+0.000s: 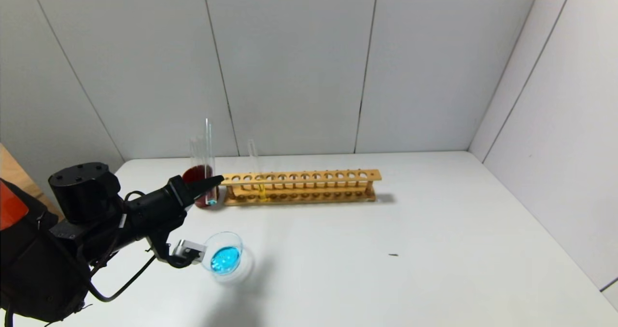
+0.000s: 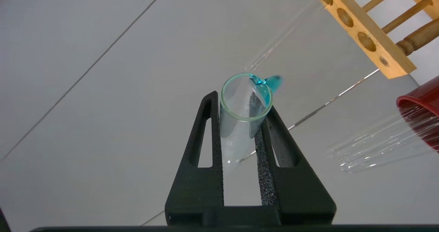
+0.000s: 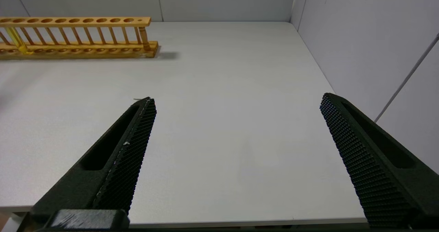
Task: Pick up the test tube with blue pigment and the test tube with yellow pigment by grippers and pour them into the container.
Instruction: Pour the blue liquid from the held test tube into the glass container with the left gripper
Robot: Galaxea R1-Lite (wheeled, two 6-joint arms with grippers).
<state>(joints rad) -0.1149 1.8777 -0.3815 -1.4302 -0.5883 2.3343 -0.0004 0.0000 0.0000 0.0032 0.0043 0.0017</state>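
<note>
The left gripper (image 1: 212, 181) is clamped on the test tube with blue pigment (image 1: 209, 163), which is held upside down above the container, in front of the red cup (image 1: 198, 186) and the wooden rack (image 1: 301, 187). In the left wrist view the tube (image 2: 245, 105) is seen pinched between the two black fingers (image 2: 209, 139), its open mouth towards the camera, with only a smear of teal left near the rim (so it looks nearly emptied). Other clear empty tubes (image 2: 377, 146) lean out of the red cup behind it.

Nearer the robot, the container (image 1: 223, 257) stands on the white table (image 1: 386, 269) and already holds a pool of bright blue liquid; the blue pour is therefore judged nearly done, and the tube is being held nearly still over the container to drain.

The test tube with yellow pigment (image 1: 257, 172) is seen standing in the rack, near its left end, its yellow column untouched. That half of the task is left. The right gripper (image 3: 236, 122) is parked over bare table well to the right of the rack, its fingers spread wide with nothing between them.
</note>
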